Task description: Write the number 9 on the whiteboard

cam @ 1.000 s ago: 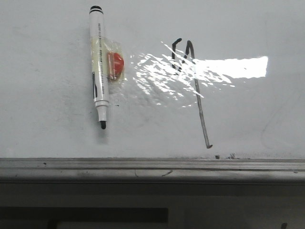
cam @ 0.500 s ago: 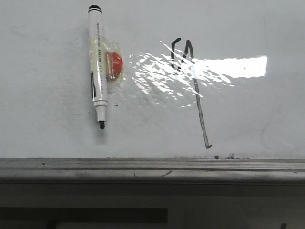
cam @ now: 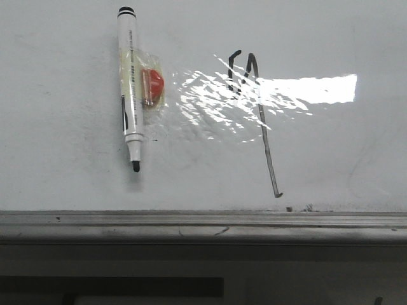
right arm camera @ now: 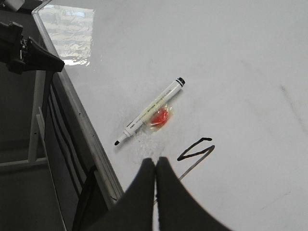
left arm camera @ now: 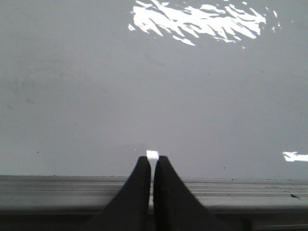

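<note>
The marker (cam: 132, 89) has settled, released left of the number 9 (cam: 257, 114); both fingers are pressed together; writing is judged complete

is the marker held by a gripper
No, the marker lies loose on the whiteboard, left of the number 9, with no gripper touching it.
</note>
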`<state>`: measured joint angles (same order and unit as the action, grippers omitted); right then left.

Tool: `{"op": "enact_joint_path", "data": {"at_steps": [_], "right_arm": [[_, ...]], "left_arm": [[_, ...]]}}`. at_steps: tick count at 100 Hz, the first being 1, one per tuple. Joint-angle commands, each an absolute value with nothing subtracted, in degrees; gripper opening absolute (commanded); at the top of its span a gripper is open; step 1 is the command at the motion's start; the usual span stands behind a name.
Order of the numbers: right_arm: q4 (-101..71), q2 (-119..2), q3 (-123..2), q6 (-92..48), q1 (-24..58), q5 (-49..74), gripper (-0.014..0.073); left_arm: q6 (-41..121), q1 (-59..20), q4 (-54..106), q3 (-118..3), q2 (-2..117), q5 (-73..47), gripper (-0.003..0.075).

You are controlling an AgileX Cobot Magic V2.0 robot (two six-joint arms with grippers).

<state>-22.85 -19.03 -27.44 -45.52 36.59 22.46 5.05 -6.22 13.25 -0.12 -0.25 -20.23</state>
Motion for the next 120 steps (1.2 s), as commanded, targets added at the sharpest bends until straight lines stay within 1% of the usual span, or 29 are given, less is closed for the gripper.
{"op": "enact_joint_path", "data": {"at_steps": [1, 13, 19, 24, 25, 34, 39, 44, 50, 56, 59, 67, 69, 85, 105, 109, 120], "right_arm": [[-22.9, -19.3, -28.7, -45.5, 36.2, 18.6, -0.0061], [-22.2, -19.0, -26.9, -45.5, 36.1, 18.3, -0.0061], [-15.6, -19.0, -24.3, -43.8, 35.2, 15.8, -0.0061], [-11.4, -19.0, -21.0, -38.1, 34.2, 10.9, -0.0061], [-10.9, -19.0, -19.9, -34.8, 33.9, 9.3, -0.0061], [-0.8, -19.0, -12.1, -20.2, 31.9, -2.3, -0.0061], [3.2, -19.0, -6.4, -11.6, 30.2, -10.7, -0.0061], [4.0, -19.0, -1.5, -6.5, 28.5, -17.3, -0.0061], [4.0, -19.0, 3.0, -4.0, 26.7, -22.8, -0.0061], [5.3, -18.3, 0.8, -3.9, 24.8, -11.7, -0.0061], [5.3, -18.2, 0.8, -3.9, 23.9, -9.4, -0.0061], [5.7, -17.3, 2.5, -3.9, 21.4, -9.8, -0.0061], [6.2, -16.6, 2.2, -3.9, 20.7, -5.7, -0.0061], [7.9, -10.9, 2.3, -3.9, 15.8, 2.9, -0.0061], [8.0, -0.5, 2.3, -3.9, 14.8, 18.2, -0.0061], [8.1, 1.8, 2.2, -4.0, 14.8, 17.6, -0.0061], [8.1, 1.3, 2.2, -4.0, 14.8, 16.2, -0.0061]], "left_arm": [[4.6, -6.0, 13.4, 1.1, -1.8, -17.9, -0.002], [4.6, -6.0, 13.4, 1.1, -1.8, -17.9, -0.002], [4.6, -6.0, 13.4, 1.1, -1.8, -17.9, -0.002], [4.6, -6.0, 13.4, 1.1, -1.8, -17.9, -0.002], [4.6, -6.0, 13.4, 1.1, -1.8, -17.9, -0.002], [4.6, -6.0, 13.4, 1.1, -1.8, -17.9, -0.002], [4.6, -6.0, 13.4, 1.1, -1.8, -17.9, -0.002], [4.6, -6.0, 13.4, 1.1, -1.8, -17.9, -0.002], [4.6, -6.0, 13.4, 1.1, -1.8, -17.9, -0.002], [4.6, -6.0, 13.4, 1.1, -1.8, -17.8, -0.002], [4.6, -6.0, 13.4, 1.1, -1.8, -17.8, -0.002], [4.6, -6.0, 13.4, 1.1, -1.8, -17.8, -0.002], [4.6, -6.0, 13.4, 1.1, -1.8, -17.8, -0.002], [4.6, -6.0, 13.4, 1.1, -1.8, -17.8, -0.002], [4.6, -6.0, 13.4, 1.1, -1.8, -17.8, -0.002], [4.6, -6.0, 13.4, 1.1, -1.8, -17.8, -0.002], [4.7, -6.0, 13.5, 1.1, -1.8, -17.7, -0.002]]}}
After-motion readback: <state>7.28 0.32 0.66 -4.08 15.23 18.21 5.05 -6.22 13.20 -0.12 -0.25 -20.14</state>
